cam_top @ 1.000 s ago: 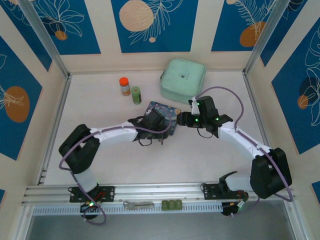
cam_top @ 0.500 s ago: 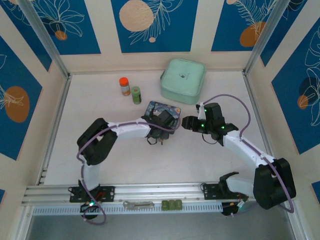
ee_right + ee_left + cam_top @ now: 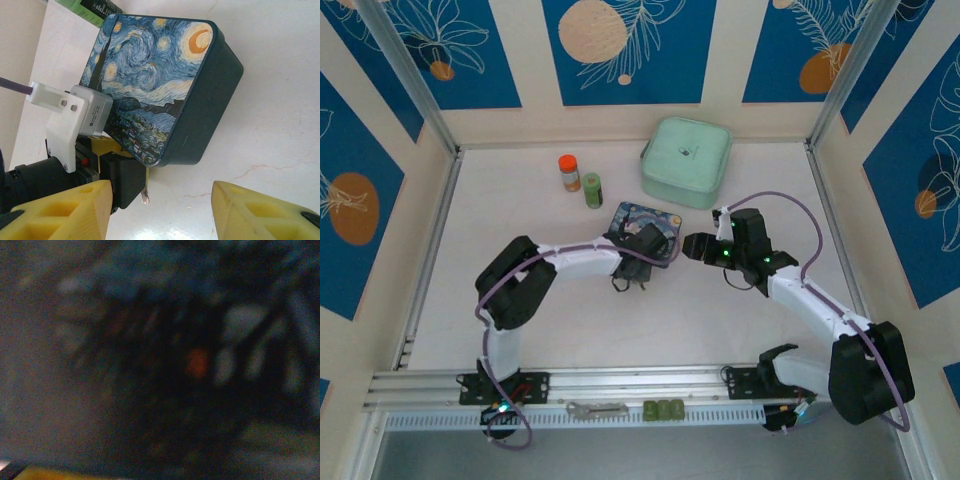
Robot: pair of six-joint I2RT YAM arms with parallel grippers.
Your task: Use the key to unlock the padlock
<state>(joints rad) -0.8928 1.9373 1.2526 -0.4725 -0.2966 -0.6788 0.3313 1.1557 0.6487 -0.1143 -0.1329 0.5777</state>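
Here blur hides whether left gripper (image 3: 632, 282) beside the tin (image 3: 150, 65) is clenched; right gripper (image 3: 161, 214) gapes.

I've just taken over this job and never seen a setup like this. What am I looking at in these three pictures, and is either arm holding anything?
You see two robot arms bolted at the near edge of a table, each ending in a two-finger gripper. The overhead picture looks down from behind them. The other two come from a camera on each wrist. On the table lie a starry-night tin, a mint-green case, an orange-capped bottle and a green bottle. The left gripper sits at the tin's near side. Its own camera picture is dark and blurred, so I cannot tell whether it holds anything. The right gripper is open and empty, its yellow fingers pointing toward the tin.
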